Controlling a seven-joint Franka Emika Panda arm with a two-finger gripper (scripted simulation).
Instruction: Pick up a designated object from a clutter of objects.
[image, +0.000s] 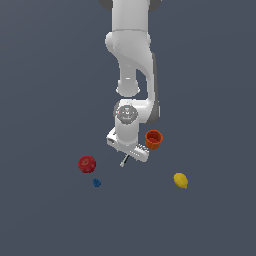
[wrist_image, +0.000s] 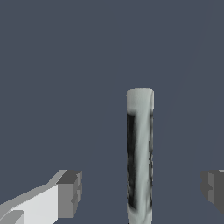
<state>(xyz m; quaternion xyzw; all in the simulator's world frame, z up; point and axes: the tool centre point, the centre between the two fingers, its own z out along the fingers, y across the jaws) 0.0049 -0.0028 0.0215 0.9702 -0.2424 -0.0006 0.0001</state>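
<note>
The designated object, a thin light grey stick with black streaks (wrist_image: 140, 153), lies on the dark floor between my fingers. In the exterior view only its tip (image: 123, 162) pokes out from under the white hand. My gripper (wrist_image: 142, 191) is open around it. One finger (wrist_image: 70, 192) and the other finger (wrist_image: 214, 189) each stand well clear of the stick, touching nothing. In the exterior view the gripper (image: 128, 150) is low over the floor in the middle of the clutter, its fingertips hidden under the hand.
An orange cup (image: 154, 139) stands close beside the hand on the exterior view's right. A red round fruit (image: 87, 164) and a tiny blue piece (image: 97, 183) lie to the left. A yellow lemon (image: 180, 180) lies to the lower right.
</note>
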